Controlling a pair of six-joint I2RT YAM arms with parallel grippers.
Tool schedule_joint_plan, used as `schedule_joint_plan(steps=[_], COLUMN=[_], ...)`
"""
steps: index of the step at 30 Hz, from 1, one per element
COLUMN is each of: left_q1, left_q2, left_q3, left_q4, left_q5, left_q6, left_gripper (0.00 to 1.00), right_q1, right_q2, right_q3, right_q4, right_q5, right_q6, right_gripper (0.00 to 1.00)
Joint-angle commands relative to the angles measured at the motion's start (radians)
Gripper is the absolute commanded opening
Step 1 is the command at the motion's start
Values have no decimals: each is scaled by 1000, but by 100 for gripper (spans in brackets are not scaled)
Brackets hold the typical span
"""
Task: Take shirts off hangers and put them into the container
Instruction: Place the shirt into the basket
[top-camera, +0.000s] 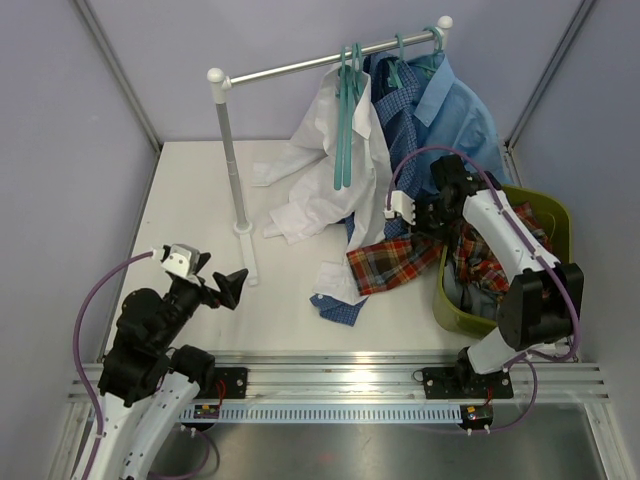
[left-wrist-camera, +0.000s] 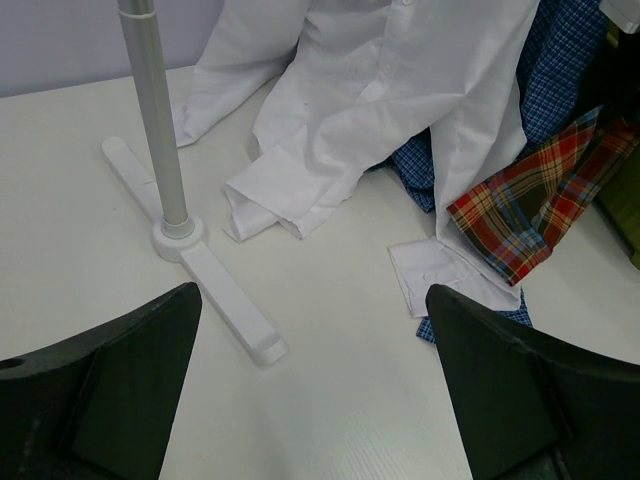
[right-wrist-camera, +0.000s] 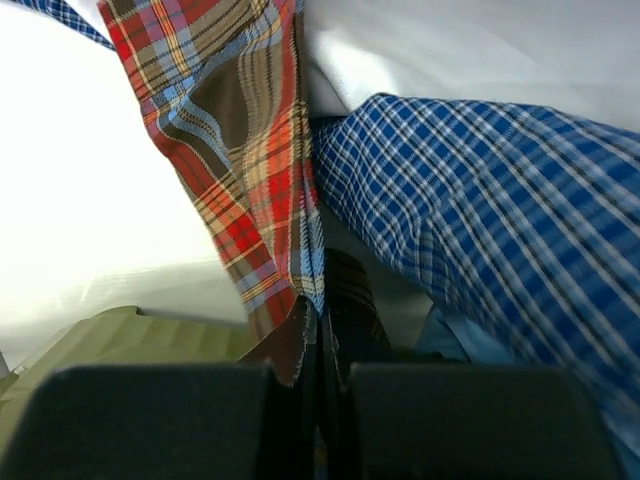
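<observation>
While the right gripper (top-camera: 424, 216) hangs at the far left corner of the basket (top-camera: 556, 208), we see its fingers (right-wrist-camera: 160, 420) pressed together with an edge of the plaid shirt (top-camera: 395, 262) pinched in the seam between them. That shirt spills over the basket's left rim onto the table (top-camera: 200, 200). Part of it lies inside the basket beside some grey cloth (top-camera: 482, 292), which the arm partly hides.

From the right wrist we look along the clamped plaid cloth. The blue check shirt (right-wrist-camera: 480, 220) is just to its right, the white shirt (right-wrist-camera: 480, 50) beyond it, and the olive rim sits low on the left.

At the far side, the rail (top-camera: 300, 67) carries teal hangers (top-camera: 344, 140). We see the white shirt draped down from its middle, with its sleeves and hem pooled on the table. The blue check shirt hangs to its right and trails down to the near side of the plaid. The light blue shirt (top-camera: 462, 110) hangs at the rail's right end.

On the near left, the left gripper (top-camera: 215, 285) hovers above bare table with its fingers spread wide and nothing between them. It faces the rail's post (left-wrist-camera: 155, 120) and white foot (left-wrist-camera: 215, 290).
</observation>
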Motion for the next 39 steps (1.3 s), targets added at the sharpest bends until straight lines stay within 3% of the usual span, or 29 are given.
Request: schedule_joint_plan(steps=[1, 5, 13, 18, 23, 31, 39], left_q1=[2, 2, 2, 2, 2, 2, 2], left_q2=[-13, -17, -34, -39, -42, -48, -36], left_q3=[-8, -8, -8, -6, -8, -9, -9], left_q4=[52, 50, 45, 45, 45, 47, 56], left_q5=[18, 18, 17, 18, 17, 18, 37], left_q6=[5, 7, 7, 5, 4, 5, 5], left_gripper=[99, 99, 99, 99, 99, 99, 99], right_q1=[8, 7, -36, -199, -329, -498, -693], right_q2=[-108, -177, -327, -456, -518, -588, -501], right_q3=[56, 133, 288, 287, 257, 109, -168], right_q4=[-24, -41, 33, 162, 255, 289, 179], right_q5=[-46, -111, -74, -53, 114, 280, 212], right_q6=[53, 150, 467, 645, 731, 750, 542], right_gripper=[0, 0, 0, 0, 0, 0, 0])
